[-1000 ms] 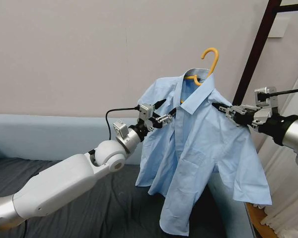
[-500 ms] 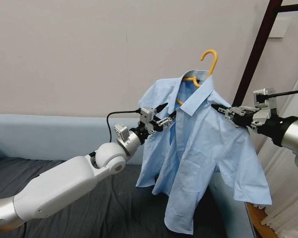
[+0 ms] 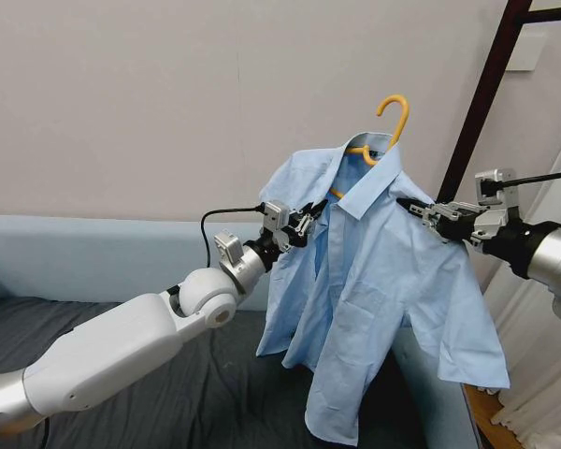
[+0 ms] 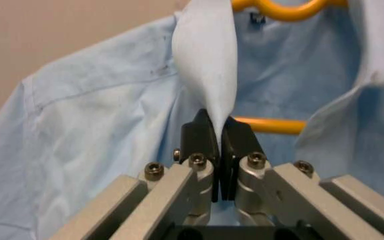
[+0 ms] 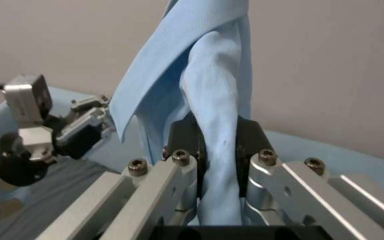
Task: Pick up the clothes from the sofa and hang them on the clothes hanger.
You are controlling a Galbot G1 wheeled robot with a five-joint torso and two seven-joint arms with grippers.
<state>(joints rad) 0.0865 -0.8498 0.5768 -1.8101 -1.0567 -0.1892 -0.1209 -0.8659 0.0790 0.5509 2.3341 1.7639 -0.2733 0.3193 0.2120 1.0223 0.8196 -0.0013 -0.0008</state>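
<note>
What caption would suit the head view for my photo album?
Left gripper and right gripper pinch a blue shirt draped on a yellow hanger above a sofa.

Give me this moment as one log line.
left end effector: shut on shirt front | right end effector: shut on shirt shoulder | shirt: on hanger, over sofa

left gripper (image 3: 310,215): fingers drawn together onto front edge of shirt (image 3: 383,281) | shirt hem: swung slightly | right gripper (image 3: 411,206): held still
</note>
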